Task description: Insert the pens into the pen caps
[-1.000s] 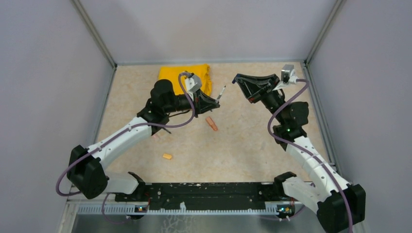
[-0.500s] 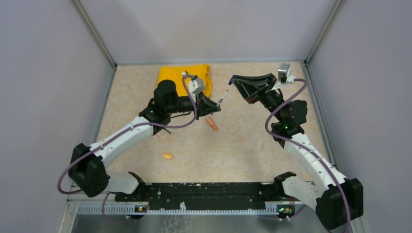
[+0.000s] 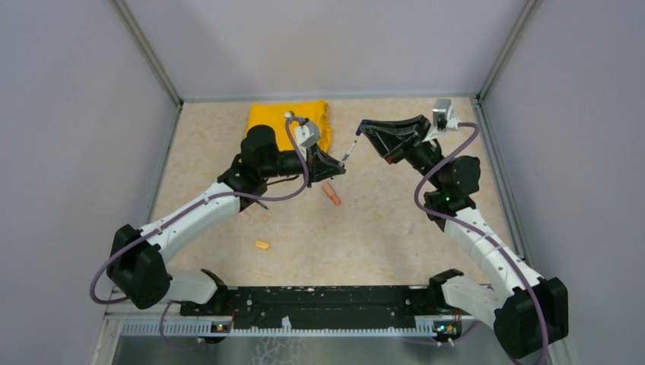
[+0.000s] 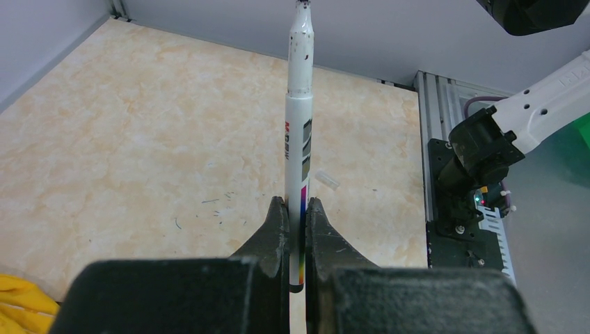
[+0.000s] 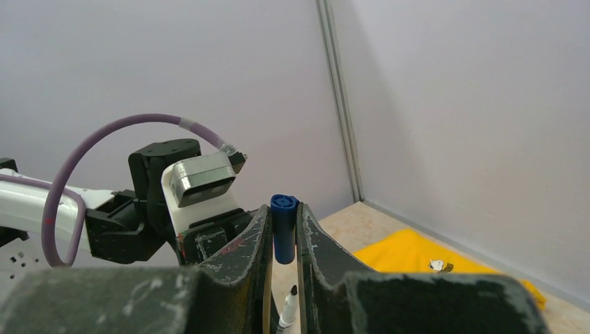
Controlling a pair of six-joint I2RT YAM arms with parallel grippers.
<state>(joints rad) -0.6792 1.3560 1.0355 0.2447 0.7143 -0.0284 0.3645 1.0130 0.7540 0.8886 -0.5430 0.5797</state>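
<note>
The top camera sits high behind the arm bases, looking down and forward over the whole table (image 3: 395, 228) to the far wall. The left wrist camera peers close along its own fingers (image 4: 275, 229) and the white pen (image 4: 298, 139) toward the right arm (image 4: 487, 139). The right wrist camera, just behind the dark blue cap (image 5: 283, 229), faces the left arm (image 5: 149, 163). Both wrist views catch that pen and the yellow cloth (image 5: 417, 254).

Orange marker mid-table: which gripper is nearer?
Left. Left gripper, holding the white pen, is just beyond the orange marker; right gripper, holding the blue cap, is farther back.
</note>
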